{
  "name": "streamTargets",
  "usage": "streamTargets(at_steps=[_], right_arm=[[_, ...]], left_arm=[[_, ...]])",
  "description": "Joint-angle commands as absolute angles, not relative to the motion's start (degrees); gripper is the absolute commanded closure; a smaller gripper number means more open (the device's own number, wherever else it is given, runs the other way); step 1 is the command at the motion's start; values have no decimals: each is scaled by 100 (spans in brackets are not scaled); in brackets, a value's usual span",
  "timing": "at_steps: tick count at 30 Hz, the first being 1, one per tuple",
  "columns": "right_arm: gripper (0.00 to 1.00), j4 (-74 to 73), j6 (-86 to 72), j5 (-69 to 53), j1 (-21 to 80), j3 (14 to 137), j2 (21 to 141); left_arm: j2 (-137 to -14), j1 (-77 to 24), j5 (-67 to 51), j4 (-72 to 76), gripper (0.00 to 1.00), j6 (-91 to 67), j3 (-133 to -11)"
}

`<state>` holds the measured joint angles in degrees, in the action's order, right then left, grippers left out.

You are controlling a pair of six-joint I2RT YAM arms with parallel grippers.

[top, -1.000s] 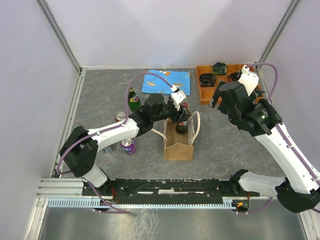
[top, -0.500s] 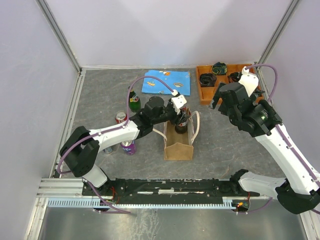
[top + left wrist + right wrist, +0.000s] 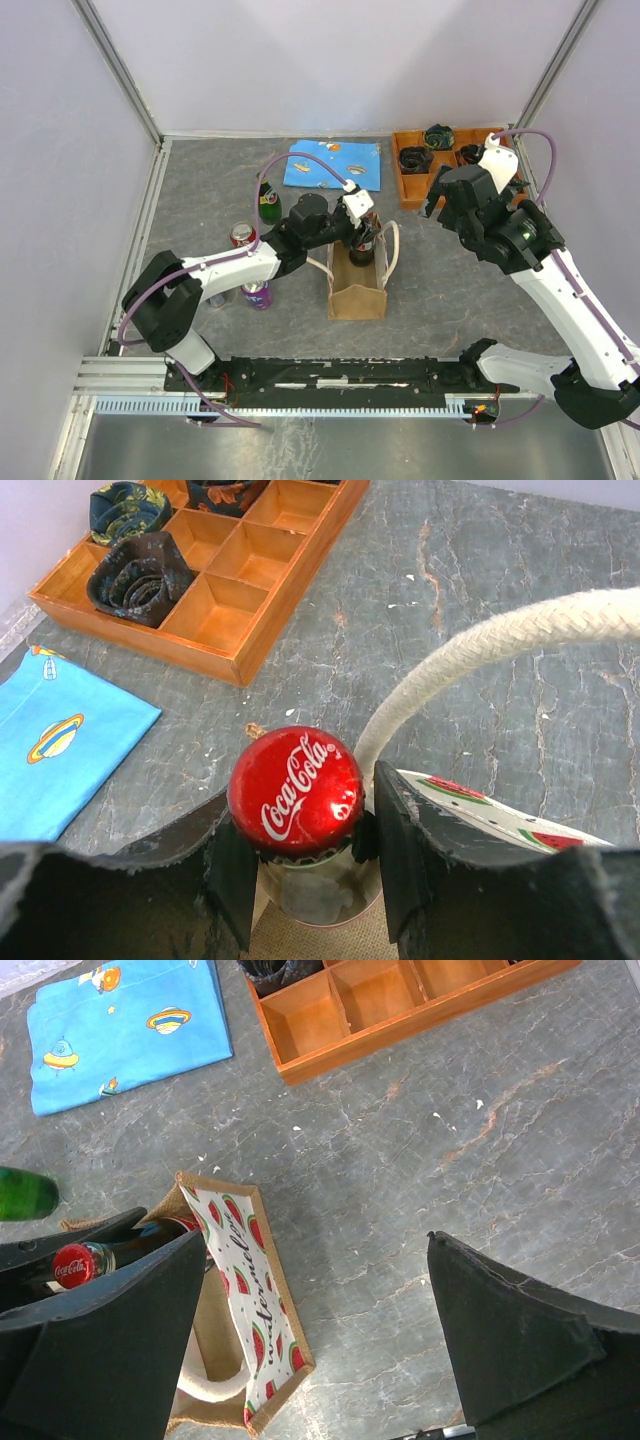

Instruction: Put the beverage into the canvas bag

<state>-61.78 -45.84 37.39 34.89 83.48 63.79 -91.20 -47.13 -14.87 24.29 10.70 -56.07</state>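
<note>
With left gripper [image 3: 315, 865] clamped on neck of bottle [image 3: 296, 790] — bottle partly inside bag [image 3: 357, 292], at its 12 o'clock end — lower straight past the handle [image 3: 480, 645], leaving wide-open right gripper [image 3: 315, 1260] at 2 o'clock.

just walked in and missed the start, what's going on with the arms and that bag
The left gripper is clamped on the neck of a cola bottle, just under its red cap, holding it in the open top of the canvas bag. It has not yet let go. The right gripper hangs open over the table to the right of the bag, holding nothing. A green bottle stands off to the left.
</note>
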Motion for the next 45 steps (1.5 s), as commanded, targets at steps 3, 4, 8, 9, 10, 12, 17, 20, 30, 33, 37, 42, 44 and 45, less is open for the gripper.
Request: streamTargets(at_steps=[3,4,8,9,10,12,17,20,30,33,37,42,44,45], right_arm=[[1,-6038,-4636,3747,3438,8350,6272],[1,-6040,-4636,3744,3441,8340,6273],[1,-6025,-4630,3739,3424,8332,6284],[1,-6021,-4627,3739,3413,8332,6284],[1,-6013,-4628,3723,3411,8322,6290],[1,-5991,-4618,3695,3405,8317,6307],[1,-5977,-4599,3654,3381,8316,6320],[1,-5973,-4602,3641,3372,8300,6319],[1,-5885,-4613,3475,3359,8238,6345],[1,-5874,-4622,3447,3358,8227,6332],[1,-5856,-4618,3432,3353,8200,6315],[1,-5810,-4627,3378,3356,8155,6331],[1,-5802,-4630,3357,3349,8136,6334],[1,-5793,-4627,3349,3349,8132,6340]], left_arm=[[-9066,-4745,-1307,3751,97,1382,-6070],[-9082,-4738,-1299,3776,97,1374,-6073],[-9132,-4744,-1229,3832,97,1363,-6144],[-9146,-4740,-1209,3832,97,1366,-6168],[-9161,-4733,-1194,3824,97,1379,-6189],[-9221,-4737,-1150,3801,97,1397,-6213],[-9277,-4731,-1090,3649,60,1373,-6210],[-9250,-4731,-1077,3576,39,1332,-6190],[-9029,-4739,-1000,3395,12,1204,-6248],[-8841,-4737,-863,3276,12,1132,-6266],[-8538,-4737,-688,3101,11,974,-6218],[-8137,-4725,-317,2918,11,717,-6131],[-7994,-4649,-50,2806,11,568,-6160],[-7923,-4569,45,2726,11,472,-6192]])
